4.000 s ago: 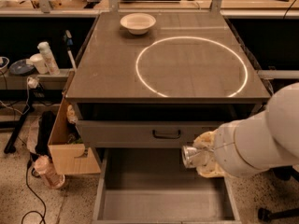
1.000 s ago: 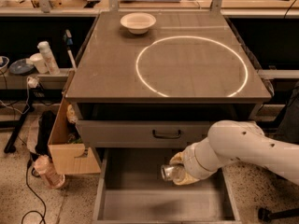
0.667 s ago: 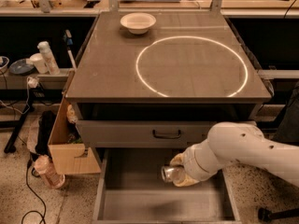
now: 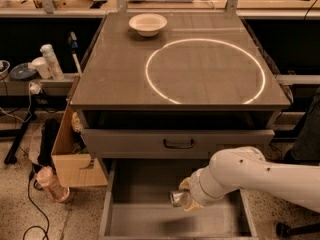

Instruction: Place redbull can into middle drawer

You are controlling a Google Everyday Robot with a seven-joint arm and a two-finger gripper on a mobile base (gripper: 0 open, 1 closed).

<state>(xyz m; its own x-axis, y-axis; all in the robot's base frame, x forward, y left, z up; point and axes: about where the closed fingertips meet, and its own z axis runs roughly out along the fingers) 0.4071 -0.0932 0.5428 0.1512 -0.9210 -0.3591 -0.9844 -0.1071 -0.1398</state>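
Silvery redbull can (image 4: 175, 198), clamped in the gripper (image 4: 184, 199) (apparently lying sideways), hangs directly over the middle drawer (image 4: 141, 219) floor, so the way is down.

A single camera looks steeply down from the front, fairly near. The tabletop (image 4: 115, 69) fills the upper frame and the open middle drawer (image 4: 145, 219) the bottom, where the tool (image 4: 186, 199) grips the redbull can (image 4: 176, 198).

Hand (image 4: 184, 198) gripping redbull can (image 4: 175, 198) over middle drawer (image 4: 145, 220) bare floor, below drawer front (image 4: 130, 143)
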